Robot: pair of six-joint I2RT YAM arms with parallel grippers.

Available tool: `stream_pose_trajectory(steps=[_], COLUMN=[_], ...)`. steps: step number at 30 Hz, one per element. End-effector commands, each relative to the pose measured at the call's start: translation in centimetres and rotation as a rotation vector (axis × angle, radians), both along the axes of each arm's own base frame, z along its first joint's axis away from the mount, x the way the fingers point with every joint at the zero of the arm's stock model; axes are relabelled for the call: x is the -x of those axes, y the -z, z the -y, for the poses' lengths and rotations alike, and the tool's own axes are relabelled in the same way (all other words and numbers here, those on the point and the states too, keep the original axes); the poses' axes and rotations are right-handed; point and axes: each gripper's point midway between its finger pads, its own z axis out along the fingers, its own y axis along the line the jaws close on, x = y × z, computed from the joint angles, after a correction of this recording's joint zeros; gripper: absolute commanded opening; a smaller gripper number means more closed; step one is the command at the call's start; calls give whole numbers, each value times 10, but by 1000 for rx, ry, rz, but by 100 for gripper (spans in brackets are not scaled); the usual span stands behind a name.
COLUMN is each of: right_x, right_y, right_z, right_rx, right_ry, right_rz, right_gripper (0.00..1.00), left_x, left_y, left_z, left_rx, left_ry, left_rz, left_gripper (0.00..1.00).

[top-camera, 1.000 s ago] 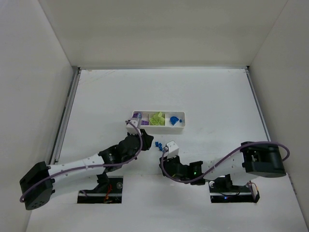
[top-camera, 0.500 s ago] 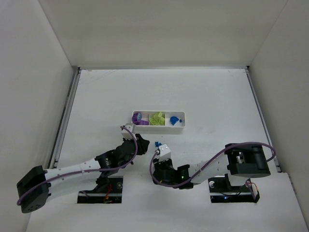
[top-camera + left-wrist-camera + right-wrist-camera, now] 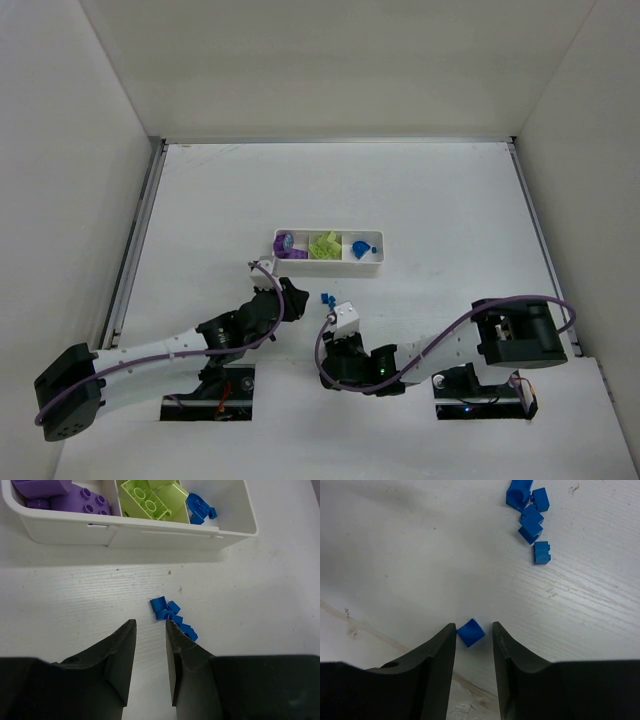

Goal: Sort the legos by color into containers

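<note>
The white tray [image 3: 150,532] holds purple legos [image 3: 75,500] in its left container, lime legos [image 3: 155,497] in the middle one and a blue lego [image 3: 200,510] in the right one. Several loose blue legos [image 3: 170,612] lie clustered on the table in front of the tray [image 3: 380,262]. My left gripper [image 3: 150,623] hovers just short of that cluster, slightly open, nothing between its fingers. In the right wrist view a single blue lego [image 3: 470,632] lies between the tips of my right gripper [image 3: 473,627]. It is close to the left finger, with a gap on the right.
The blue cluster [image 3: 530,515] lies beyond the right gripper's tips. Both arms meet near the loose legos [image 3: 325,298], the left gripper [image 3: 293,300] just beside them. White walls [image 3: 100,200] enclose the table on three sides.
My left gripper has drawn back slightly from the tray. The right arm has shifted slightly left, and its jaws have narrowed around a single blue lego.
</note>
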Motion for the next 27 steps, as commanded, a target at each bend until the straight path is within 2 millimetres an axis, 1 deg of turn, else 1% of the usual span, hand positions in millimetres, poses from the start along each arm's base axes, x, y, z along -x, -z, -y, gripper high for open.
stream_pose_trajectory(steps=[1,4,7,11,14,17,20,22,25,27], right_x=[11,11,10,8,-1,-19,-38,-55,-86,-113], right_y=[15,12,5,-7,-19,-37,-64,-82,-105,-121], right_z=[6,4,3,6,10,16,20,26,39,49], right_rx=[58,50,36,7,-19,-68,-131,-163,-217,-257], right_ry=[-27,-28,-28,-17,7,54,82,103,143,166], right_rz=[-38,-38,-31,-21,-5,4,28,53,86,111], right_gripper=[38,33,30,29,29,29,29,29,29,29], left_x=[-1,-2,-1,-1,1,2,4,3,0,-1], left_y=[-7,-6,-6,-7,-7,-6,-6,-6,-6,-5], left_z=[1,1,5,10,18,25,34,40,46,52], left_rx=[41,29,39,24,27,9,11,7,-7,-8], left_ry=[-13,-9,-2,14,36,54,69,78,77,78], left_rz=[22,20,19,18,10,7,3,8,4,-1], left_gripper=[28,28,28,30,33,34,34,34,34,34])
